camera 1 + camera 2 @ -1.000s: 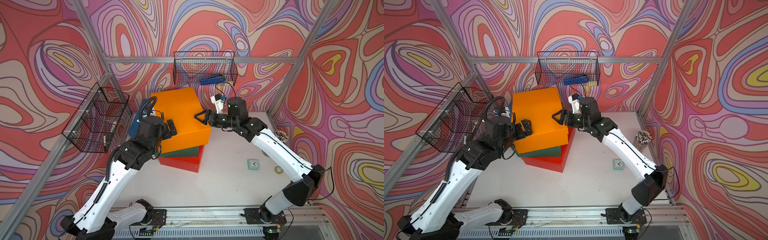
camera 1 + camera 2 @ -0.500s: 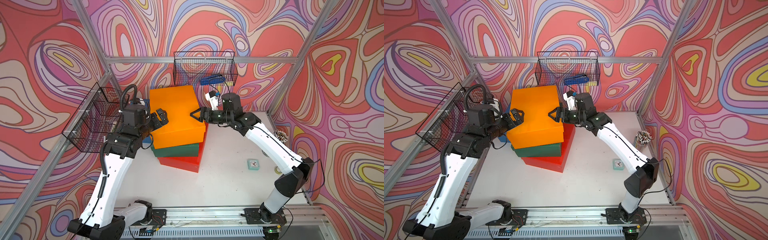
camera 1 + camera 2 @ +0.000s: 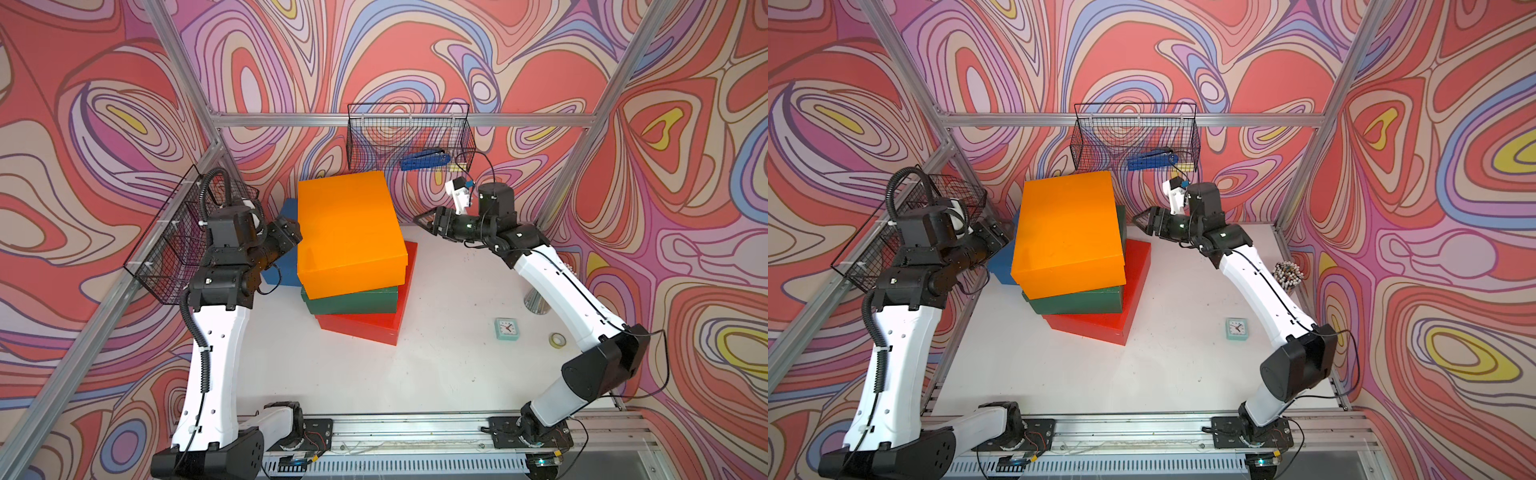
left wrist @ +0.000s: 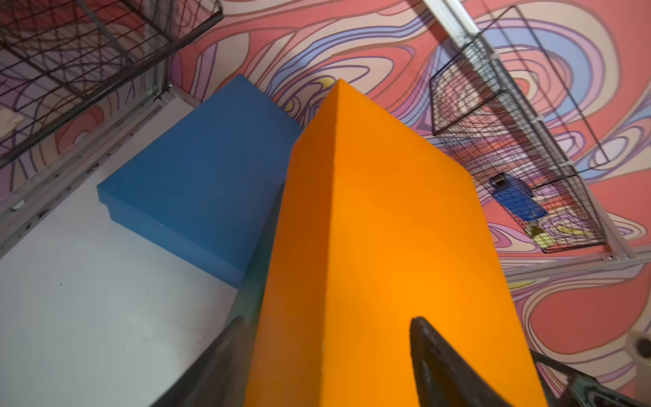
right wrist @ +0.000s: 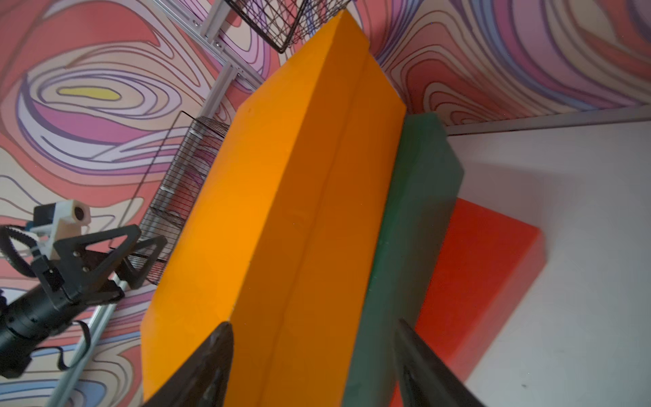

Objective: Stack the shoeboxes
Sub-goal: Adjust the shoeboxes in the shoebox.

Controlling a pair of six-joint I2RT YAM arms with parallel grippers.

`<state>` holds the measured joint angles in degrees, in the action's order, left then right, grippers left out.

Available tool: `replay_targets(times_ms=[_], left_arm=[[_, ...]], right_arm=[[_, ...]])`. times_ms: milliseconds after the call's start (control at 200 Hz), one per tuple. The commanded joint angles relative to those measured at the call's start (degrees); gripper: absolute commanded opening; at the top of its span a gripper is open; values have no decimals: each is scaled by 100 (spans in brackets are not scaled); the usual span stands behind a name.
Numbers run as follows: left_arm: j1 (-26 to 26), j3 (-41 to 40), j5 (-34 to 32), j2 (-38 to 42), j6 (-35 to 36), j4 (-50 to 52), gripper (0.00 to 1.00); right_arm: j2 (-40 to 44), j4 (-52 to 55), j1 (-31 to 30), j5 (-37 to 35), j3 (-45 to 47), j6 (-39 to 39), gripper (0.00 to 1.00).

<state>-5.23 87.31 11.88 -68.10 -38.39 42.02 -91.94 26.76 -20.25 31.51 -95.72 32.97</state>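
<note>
Three of the boxes are sitting in a ragged stack left of centre on the tabletop, all with lids on. The red box is lying flat at the bottom, sticking out to the right past the two above. The green box is resting on it. The orange box is lying on top, turned a little and overhanging the green box on the left. The blue box is lying flat on the tabletop at the far left, just beside the stack, partly hidden in both top views.
</note>
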Motion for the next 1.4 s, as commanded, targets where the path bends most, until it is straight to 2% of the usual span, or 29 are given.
replay_targets(times_ms=[0, 45, 125, 210, 421, 586, 816, 952, 1112, 1392], left_arm=[[-411, -394, 672, -159, -360, -188, 32], [-523, -498, 833, -252, -442, -253, 21], [-557, -574, 946, -447, -452, -267, 8], [-555, -657, 979, -625, -415, -287, 4], [-552, -1126, 688, -820, -398, -665, 3], [-551, -1412, 771, -1206, -446, -1062, 4], [-523, -1557, 1000, -1882, -555, -1473, 3], [-284, -1376, 910, -2241, -497, -1533, 3], [122, -1057, 837, -2663, -404, -1545, 3], [163, -1214, 823, -2854, -367, -1655, 3]], right_arm=[[158, -144, 304, 49, 473, 33, 30], [128, -169, 386, 40, 630, 40, 17], [-25, -140, 451, -12, 804, -20, 0], [-234, -25, 465, -180, 911, -116, 0], [-769, -234, 461, -370, 1177, -101, 0], [-1359, -387, 461, -430, 1171, -92, 0], [-2040, -633, 469, -496, 1026, -13, 0], [-2413, -838, 469, -389, 920, 152, 0], [-2579, -1030, 469, -271, 835, 318, 0], [-2508, -1479, 461, 26, 1080, 690, 0]])
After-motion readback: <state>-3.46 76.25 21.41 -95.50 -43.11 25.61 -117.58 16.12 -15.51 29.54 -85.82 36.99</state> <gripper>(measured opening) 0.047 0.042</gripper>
